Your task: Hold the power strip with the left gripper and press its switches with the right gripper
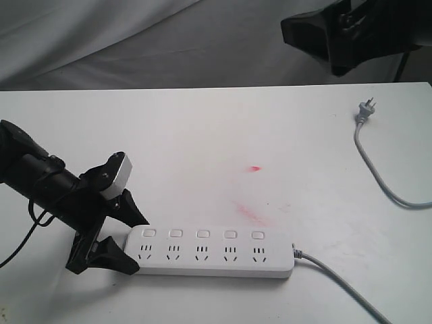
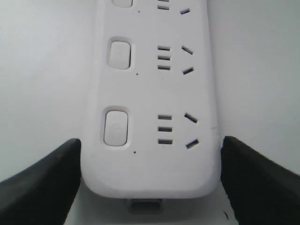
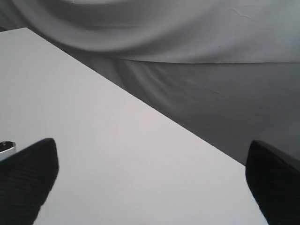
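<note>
A white table [image 1: 216, 135] is seen; the power strip [image 1: 212, 251] is straddled by the left gripper [image 1: 128, 239], fingers apart beside its end, for steadying; the right gripper [image 3: 150, 187] is held spread, well away.

A: The exterior view looks down from high at the front onto the flat white table [image 1: 202, 135], facing twelve o'clock.

B: And the left wrist view sits close above the long white plastic power strip [image 2: 150, 117], which both share [image 1: 212, 251]. The right wrist view faces the table's [image 3: 93, 154] edge and the grey cloth backdrop [image 3: 187, 56].
</note>
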